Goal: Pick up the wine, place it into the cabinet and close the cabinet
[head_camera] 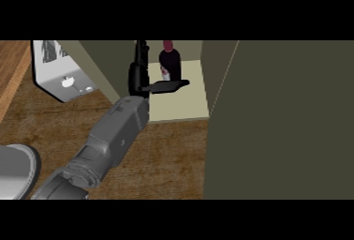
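The wine bottle (170,60), dark with a red cap, stands upright on the pale floor of the open cabinet (185,105), toward the back. My left hand (140,77) reaches into the cabinet just left of the bottle. Its fingers are straight and point to the back, and its thumb sticks out to the right in front of the bottle's lower part. The fingers are not curled round the bottle. The grey forearm (110,140) comes in from the lower left. The cabinet door (283,122) stands open as a large dark olive panel filling the right side.
A white toaster-like appliance (62,70) sits on the wooden counter (166,154) at the upper left, beside the cabinet's left wall. A grey round dish (14,171) shows at the lower left edge.
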